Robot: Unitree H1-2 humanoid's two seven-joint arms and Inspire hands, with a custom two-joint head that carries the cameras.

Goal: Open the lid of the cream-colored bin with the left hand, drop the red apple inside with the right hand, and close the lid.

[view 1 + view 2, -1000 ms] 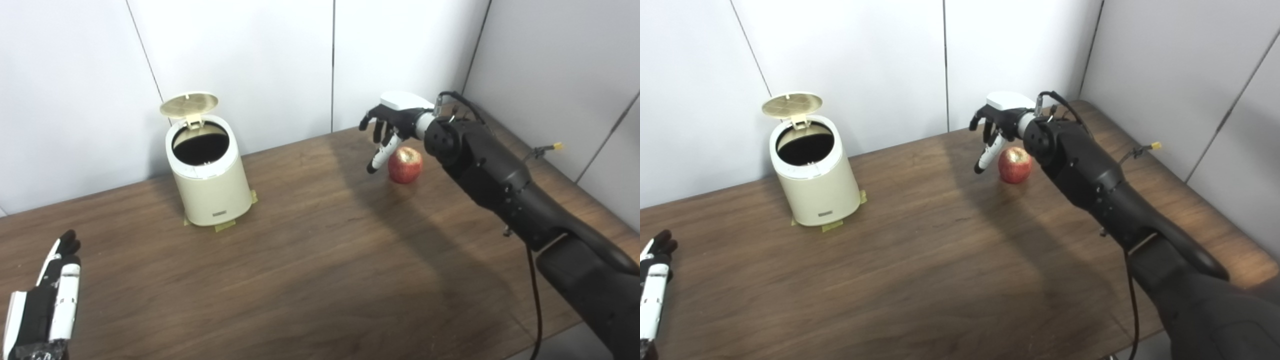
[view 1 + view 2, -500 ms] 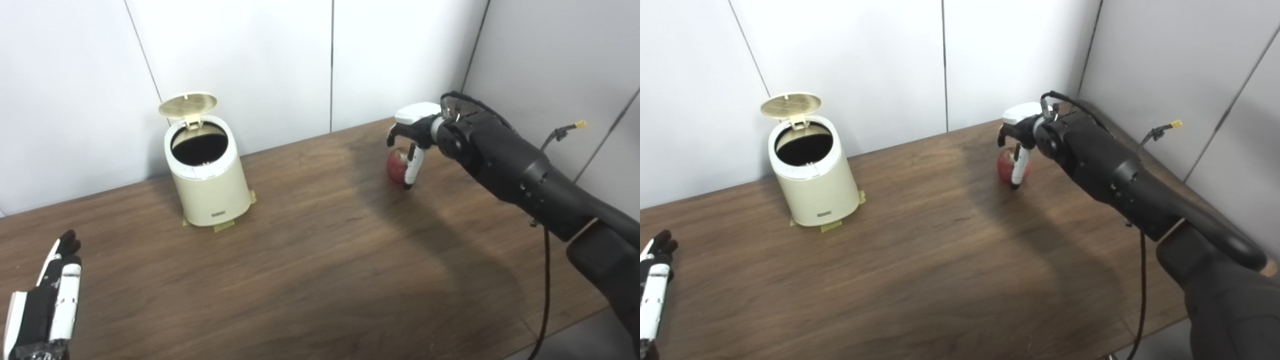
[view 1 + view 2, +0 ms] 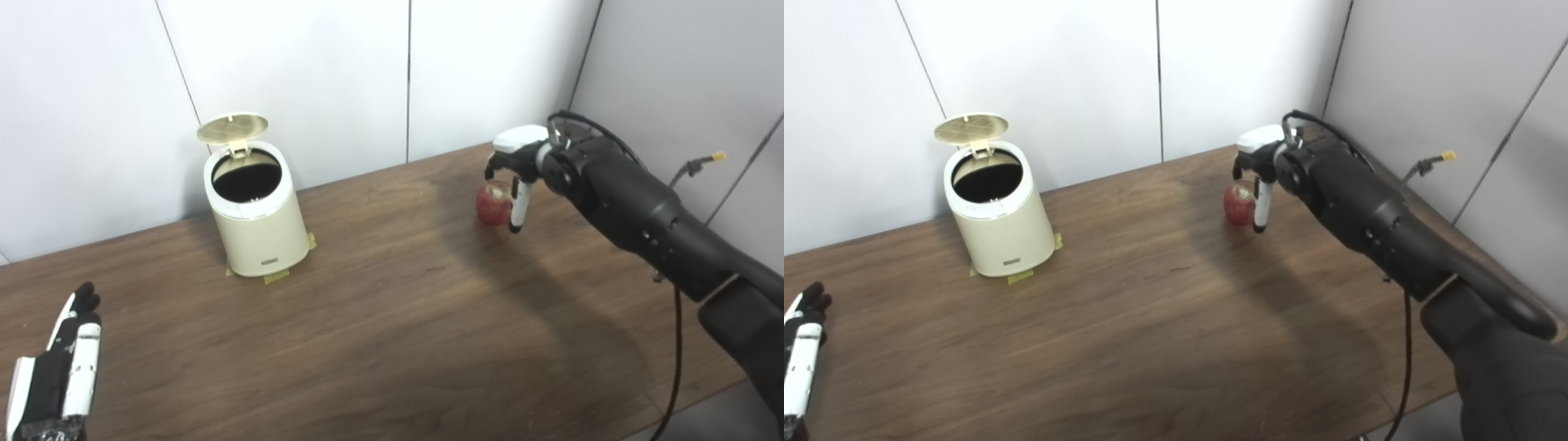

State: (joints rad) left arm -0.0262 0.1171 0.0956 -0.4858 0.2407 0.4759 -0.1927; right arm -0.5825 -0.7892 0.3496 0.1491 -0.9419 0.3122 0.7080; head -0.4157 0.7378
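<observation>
The cream-colored bin (image 3: 260,226) stands at the back left of the table, its lid (image 3: 233,127) tipped up and the dark inside showing. On the wood at the back right rests the red apple (image 3: 492,204). My right hand (image 3: 517,165) hovers over the apple's top and right side, fingers curled downward and apart; one white finger (image 3: 517,211) hangs just right of the fruit. I cannot see a firm hold on it. My left hand (image 3: 58,367) is held raised and open near the front left corner, far from the bin.
The brown wooden table (image 3: 392,318) ends at grey wall panels behind and to the right. Tape tabs (image 3: 275,277) show at the bin's foot. A black cable (image 3: 674,343) hangs from my right forearm.
My right hand swung from the apple's left side over to its top and right side and came down, fingers curling around it. Left hand, bin and lid stayed put.
</observation>
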